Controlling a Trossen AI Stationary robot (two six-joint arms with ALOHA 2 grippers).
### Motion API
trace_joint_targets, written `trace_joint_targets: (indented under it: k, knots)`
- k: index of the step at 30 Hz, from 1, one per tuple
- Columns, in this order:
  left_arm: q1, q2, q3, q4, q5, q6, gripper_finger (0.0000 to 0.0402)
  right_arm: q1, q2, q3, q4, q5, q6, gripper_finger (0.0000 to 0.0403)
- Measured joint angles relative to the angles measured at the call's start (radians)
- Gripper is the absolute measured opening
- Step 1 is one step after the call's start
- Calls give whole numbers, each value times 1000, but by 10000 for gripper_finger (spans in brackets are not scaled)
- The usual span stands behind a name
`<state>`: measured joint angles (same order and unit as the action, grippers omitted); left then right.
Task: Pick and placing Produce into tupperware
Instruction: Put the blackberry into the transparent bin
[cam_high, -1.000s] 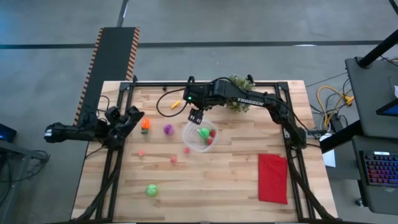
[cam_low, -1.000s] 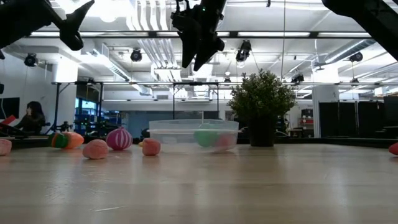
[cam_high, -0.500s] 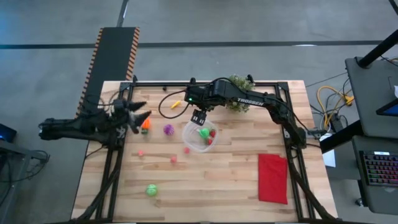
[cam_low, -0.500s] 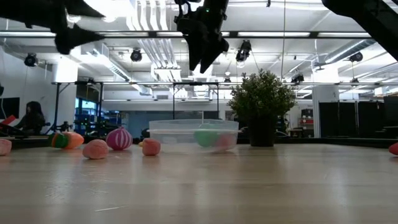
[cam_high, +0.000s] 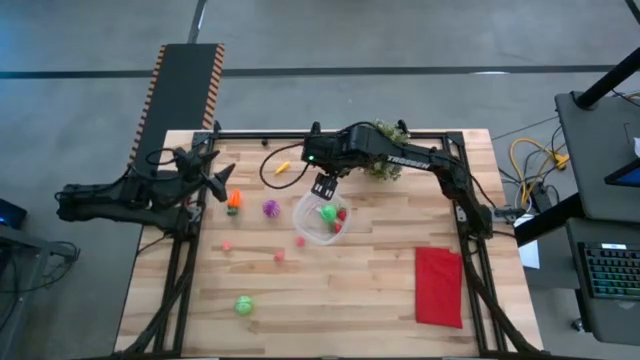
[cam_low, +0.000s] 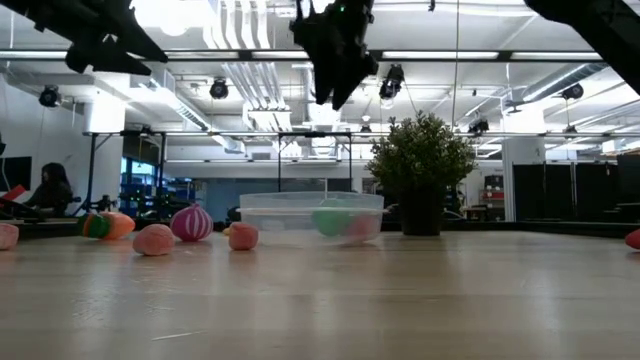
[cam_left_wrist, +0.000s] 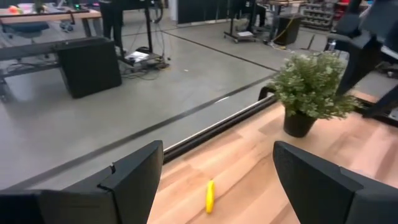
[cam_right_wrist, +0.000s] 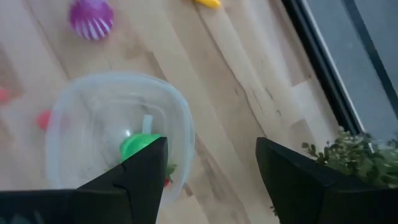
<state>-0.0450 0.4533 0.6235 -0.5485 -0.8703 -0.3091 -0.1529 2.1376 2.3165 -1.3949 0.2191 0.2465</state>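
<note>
Two robot arms are showing over one bench (cam_high: 380, 300). One clear bowl (cam_high: 305, 222) is holding three produce pieces; seven more are lying loose. One potted plant (cam_high: 388, 135) and one red cloth (cam_high: 438, 287) are sitting there.

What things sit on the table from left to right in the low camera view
Pale pink toy piece at the edge → orange toy vegetable → pink toy fruit → purple striped toy → small peach-pink toy → clear round plastic bowl → bushy green potted plant
</note>
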Motion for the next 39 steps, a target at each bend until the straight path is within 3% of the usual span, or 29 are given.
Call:
trace_joint_targets:
  k: [6,13,18,23,30,35,39]
  knots:
    - [0,-14,7,-4,50,-11,290,20,-106,0,50,-41,33,235]
    - [0,-37,7,-37,58,-82,290,55,-275,0,40,142,58,235]
    - [2,-5,7,-37,58,-104,290,58,-381,-1,36,145,233,235]
    - [40,93,22,-61,62,-108,290,86,-430,-16,37,149,202,235]
    - [210,374,303,-458,97,-255,290,86,-428,-22,-37,181,340,235]
    - [382,589,514,-502,181,14,290,88,-421,-41,-109,252,431,235]
    - [571,736,659,-485,186,163,290,99,-428,-45,-124,283,449,235]
